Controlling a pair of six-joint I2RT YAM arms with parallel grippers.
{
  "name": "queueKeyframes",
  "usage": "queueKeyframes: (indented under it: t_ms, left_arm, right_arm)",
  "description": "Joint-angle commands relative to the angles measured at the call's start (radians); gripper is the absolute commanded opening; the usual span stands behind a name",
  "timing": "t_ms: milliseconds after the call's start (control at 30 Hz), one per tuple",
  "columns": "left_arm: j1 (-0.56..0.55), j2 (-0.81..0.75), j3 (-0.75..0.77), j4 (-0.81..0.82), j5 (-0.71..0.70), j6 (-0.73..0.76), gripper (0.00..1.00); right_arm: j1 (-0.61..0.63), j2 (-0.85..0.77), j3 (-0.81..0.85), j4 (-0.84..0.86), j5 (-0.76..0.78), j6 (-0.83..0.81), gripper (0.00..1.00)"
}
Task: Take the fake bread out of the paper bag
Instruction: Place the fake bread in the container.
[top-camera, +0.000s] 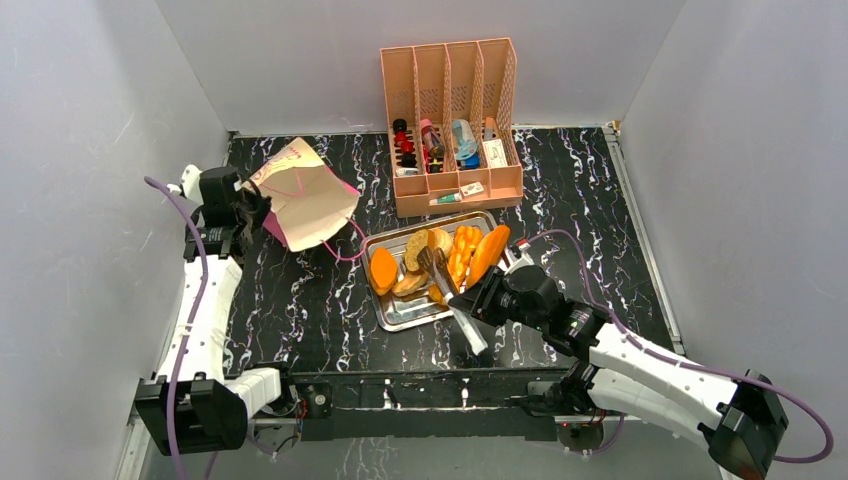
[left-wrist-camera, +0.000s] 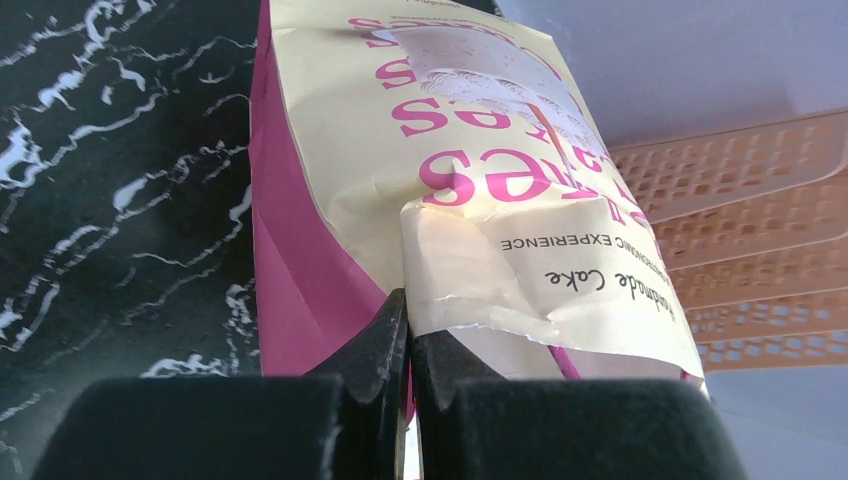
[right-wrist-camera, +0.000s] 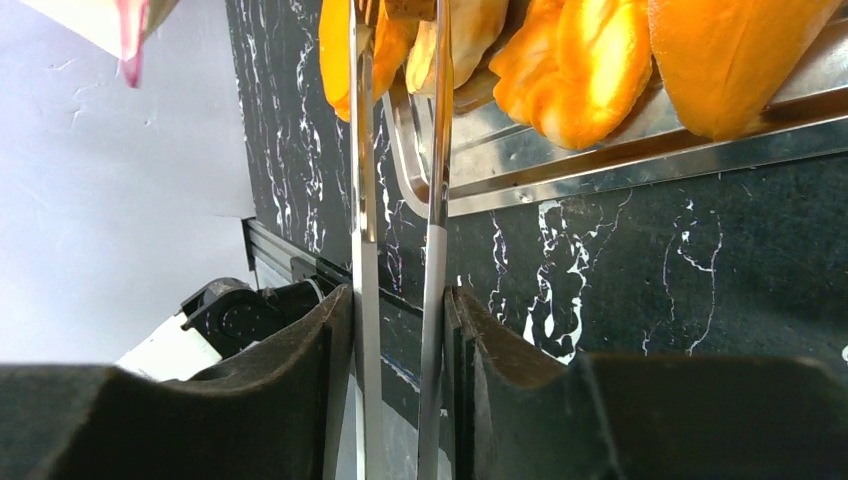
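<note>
The paper bag's (top-camera: 305, 195) inside shows in the top external view, with no bread in sight. It sits at ten o'clock on the counter (top-camera: 300, 310), an edge pinched in the fully closed left hand (top-camera: 250, 215). Only the left wrist view reads its upside-down print: pink "Cakes", partly folded over, "Handmade Cake", "EXPERIENCE". At five o'clock, the right hand (top-camera: 478, 300) clasps metal tongs (top-camera: 445, 285), whose tips are cut off in its wrist view. Fake bread (top-camera: 485, 252) fills the central tray (top-camera: 400, 318).
</note>
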Motion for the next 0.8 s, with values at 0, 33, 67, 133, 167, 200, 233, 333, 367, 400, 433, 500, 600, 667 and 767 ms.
queueKeyframes:
  t_ms: [0, 33, 67, 133, 167, 200, 233, 333, 367, 400, 433, 500, 600, 667, 767]
  left_arm:
    - [-0.001, -0.05, 0.059, -0.068, 0.084, -0.143, 0.0]
    - [-0.002, -0.056, 0.06, -0.071, 0.092, -0.176, 0.0]
    - [-0.002, -0.063, 0.059, -0.072, 0.102, -0.208, 0.0]
    - [-0.002, -0.071, 0.061, -0.079, 0.124, -0.277, 0.0]
    - [-0.002, -0.076, 0.059, -0.08, 0.135, -0.307, 0.0]
    - [-0.001, -0.079, 0.058, -0.08, 0.147, -0.336, 0.0]
    - [-0.002, -0.083, 0.057, -0.082, 0.159, -0.364, 0.0]
    - [-0.001, -0.094, 0.063, -0.087, 0.177, -0.432, 0.0]
    - [-0.001, -0.099, 0.067, -0.091, 0.18, -0.453, 0.0]
    - [-0.001, -0.104, 0.068, -0.096, 0.185, -0.473, 0.0]
    - [-0.001, -0.111, 0.069, -0.1, 0.188, -0.493, 0.0]
    - [-0.001, -0.12, 0.068, -0.111, 0.195, -0.539, 0.0]
    - [-0.003, -0.135, 0.052, -0.118, 0.218, -0.614, 0.0]
    - [-0.003, -0.14, 0.048, -0.142, 0.228, -0.657, 0.0]
    - [-0.002, -0.155, 0.032, -0.156, 0.237, -0.713, 0.0]
  right_arm:
    - [-0.007, -0.026, 0.0, 0.037, 0.005, 0.001, 0.34]
    - [-0.008, -0.027, -0.003, 0.037, 0.005, 0.002, 0.36]
    - [-0.008, -0.029, -0.005, 0.035, 0.005, 0.002, 0.37]
    - [-0.01, -0.032, -0.008, 0.035, 0.006, 0.002, 0.38]
    - [-0.01, -0.036, -0.009, 0.032, 0.007, 0.003, 0.38]
    - [-0.011, -0.04, -0.01, 0.028, 0.009, 0.003, 0.38]
    - [-0.011, -0.045, -0.01, 0.024, 0.013, 0.003, 0.38]
    - [-0.012, -0.064, -0.006, 0.004, 0.024, 0.002, 0.38]
    - [-0.012, -0.073, -0.003, -0.003, 0.027, 0.002, 0.38]
    - [-0.012, -0.086, 0.0, -0.012, 0.033, 0.002, 0.38]
    - [-0.012, -0.098, 0.003, -0.022, 0.038, 0.002, 0.37]
    - [-0.012, -0.119, 0.012, -0.041, 0.049, 0.0, 0.37]
    - [-0.012, -0.142, 0.03, -0.071, 0.063, -0.006, 0.37]
    - [-0.012, -0.158, 0.04, -0.093, 0.072, -0.01, 0.37]
    - [-0.013, -0.184, 0.048, -0.118, 0.086, -0.015, 0.37]
